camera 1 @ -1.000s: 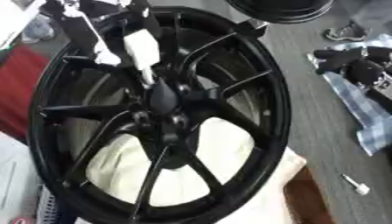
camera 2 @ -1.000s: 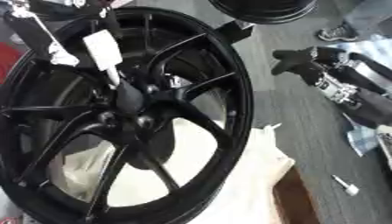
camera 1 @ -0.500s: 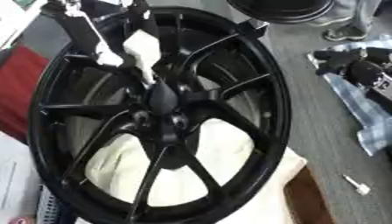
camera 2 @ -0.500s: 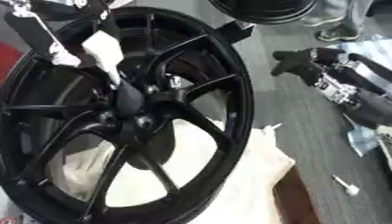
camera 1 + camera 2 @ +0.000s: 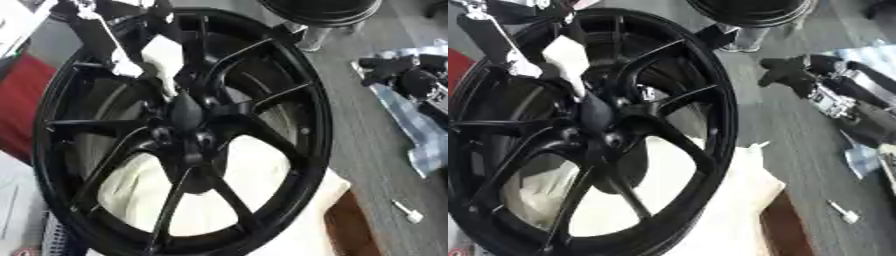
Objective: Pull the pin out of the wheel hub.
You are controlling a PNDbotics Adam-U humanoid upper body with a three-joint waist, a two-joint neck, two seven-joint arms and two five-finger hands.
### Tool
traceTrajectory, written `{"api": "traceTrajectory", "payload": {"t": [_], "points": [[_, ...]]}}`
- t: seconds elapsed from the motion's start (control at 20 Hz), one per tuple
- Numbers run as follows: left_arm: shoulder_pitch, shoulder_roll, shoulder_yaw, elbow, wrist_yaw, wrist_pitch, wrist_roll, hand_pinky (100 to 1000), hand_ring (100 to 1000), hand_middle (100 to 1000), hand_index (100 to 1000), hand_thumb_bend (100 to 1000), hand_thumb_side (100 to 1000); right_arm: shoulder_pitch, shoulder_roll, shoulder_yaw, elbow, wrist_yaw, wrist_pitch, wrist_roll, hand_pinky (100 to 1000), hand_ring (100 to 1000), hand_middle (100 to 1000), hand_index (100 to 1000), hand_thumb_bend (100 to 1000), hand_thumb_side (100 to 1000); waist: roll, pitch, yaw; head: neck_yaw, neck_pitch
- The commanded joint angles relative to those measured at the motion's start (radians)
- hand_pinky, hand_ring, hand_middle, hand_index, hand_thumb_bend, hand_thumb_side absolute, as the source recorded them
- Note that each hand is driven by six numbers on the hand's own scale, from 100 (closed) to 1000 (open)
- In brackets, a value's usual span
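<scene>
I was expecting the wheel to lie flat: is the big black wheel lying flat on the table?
No, the black wheel stands tilted up on its rim, its lower edge resting on cream cloth.

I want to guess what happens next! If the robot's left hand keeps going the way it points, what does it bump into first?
Probably the wheel's hub. The left hand comes from the upper left, its black fingers at the white pin reaching down toward the middle of the black wheel. Depth is hard to judge, so it may touch already.
</scene>
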Motion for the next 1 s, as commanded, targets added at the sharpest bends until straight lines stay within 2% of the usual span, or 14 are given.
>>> {"api": "traceTrajectory", "payload": {"t": [0.05,0.1,0.15,0.2,0.25,0.4,0.7,0.75,0.8,1.0], "points": [[-0.025,0.009,0.021,-0.006,0.008,-0.002,-0.024,778,516,368,480,111,157,-0.005,-0.015,-0.012,-0.018,-0.001,0.004,-0.001,1000,1000,680,729,100,623,-0.001,-0.017,-0.001,0.0,-0.014],[-0.026,0.009,0.028,-0.007,0.004,0.005,-0.024,775,512,362,474,111,157,-0.004,-0.014,-0.013,-0.018,-0.001,0.005,-0.001,1000,1000,680,729,100,623,-0.001,-0.017,-0.001,0.0,-0.014],[-0.027,0.009,0.036,-0.009,0.0,0.01,-0.024,742,464,289,399,102,163,-0.004,-0.014,-0.013,-0.018,-0.002,0.005,-0.002,1000,1000,680,729,100,623,-0.001,-0.017,0.0,-0.001,-0.013],[-0.03,0.009,0.047,-0.012,-0.005,0.016,-0.024,738,459,283,392,102,164,-0.004,-0.014,-0.013,-0.018,-0.002,0.005,-0.002,1000,1000,680,729,100,623,-0.002,-0.018,0.001,-0.001,-0.013],[-0.032,0.009,0.058,-0.015,-0.009,0.021,-0.024,709,421,238,344,108,171,-0.003,-0.014,-0.014,-0.018,-0.003,0.005,-0.002,1000,1000,680,729,100,623,-0.002,-0.018,0.001,-0.002,-0.012],[-0.038,0.011,0.091,-0.026,-0.015,0.038,-0.023,683,377,186,298,109,194,-0.002,-0.013,-0.014,-0.018,-0.003,0.006,-0.002,1000,1000,680,729,100,623,-0.004,-0.019,0.004,-0.003,-0.009],[-0.05,0.023,0.127,-0.044,-0.021,0.072,0.004,667,352,138,259,109,222,0.002,-0.013,-0.016,-0.018,-0.005,0.007,-0.003,1000,1000,680,729,100,622,-0.005,-0.024,0.009,-0.006,-0.003],[-0.051,0.025,0.132,-0.047,-0.022,0.075,0.01,664,346,132,253,100,264,0.002,-0.013,-0.016,-0.018,-0.006,0.007,-0.003,1000,1000,681,730,100,623,-0.005,-0.025,0.009,-0.006,-0.002],[-0.052,0.029,0.138,-0.05,-0.024,0.078,0.018,663,344,128,251,101,224,0.003,-0.013,-0.017,-0.018,-0.006,0.006,-0.003,1000,1000,681,730,100,622,-0.005,-0.026,0.01,-0.007,-0.001],[-0.061,0.054,0.186,-0.063,-0.026,0.09,0.063,660,330,115,240,100,217,0.01,-0.015,-0.02,-0.018,-0.006,0.005,-0.006,1000,1000,681,730,100,620,-0.006,-0.031,0.016,-0.012,0.004]]}}
